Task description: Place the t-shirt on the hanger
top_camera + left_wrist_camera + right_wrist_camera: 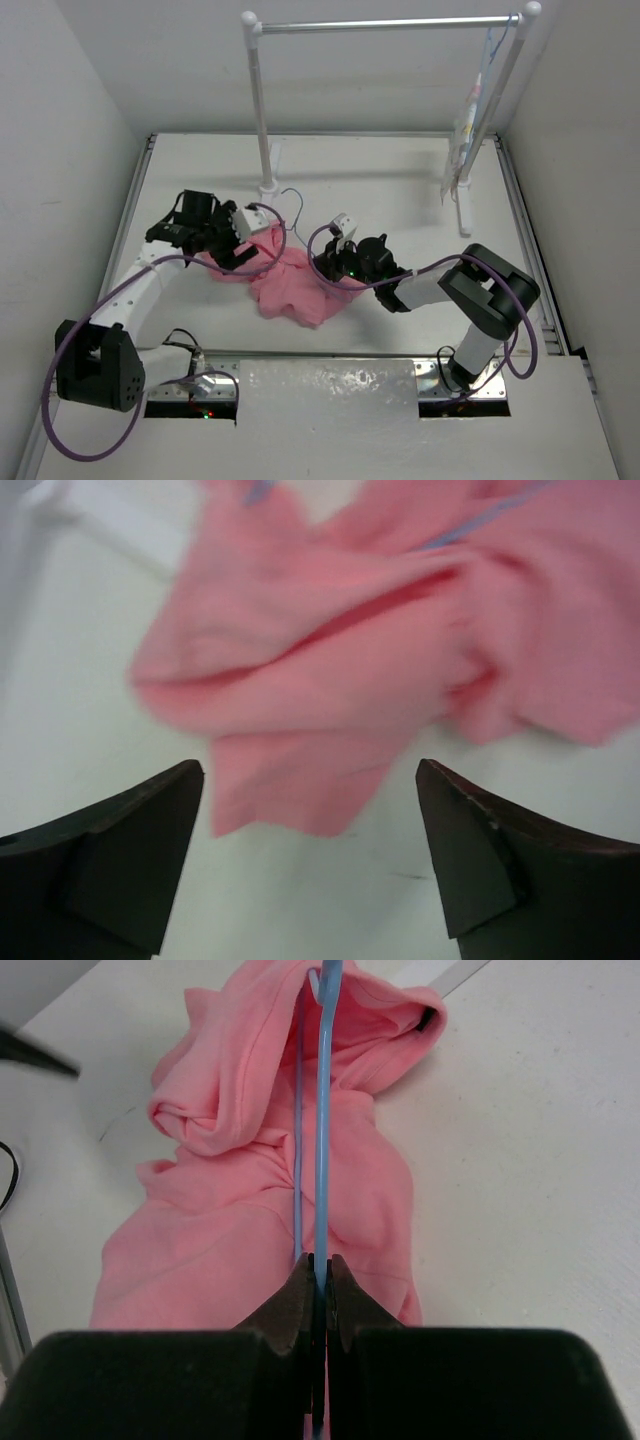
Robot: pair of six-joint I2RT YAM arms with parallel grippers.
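Observation:
The salmon-pink t-shirt (287, 282) lies crumpled on the table between the two arms. The pale blue wire hanger (321, 1110) runs through the bunched shirt, and its hook (293, 204) sticks out on the far side. My right gripper (318, 1260) is shut on the hanger's wire at the shirt's near right edge (331, 266). My left gripper (310, 770) is open and empty, well above the table in front of a loose shirt edge (300, 790), at the shirt's left side (243, 248). A short bit of hanger wire (480, 520) shows in the left wrist view.
A white tube clothes rail (390, 22) stands at the back, its left post (262, 110) just behind the shirt. Another hanger with a whitish sheet (468, 125) hangs at the rail's right end. Purple cables loop around both arms.

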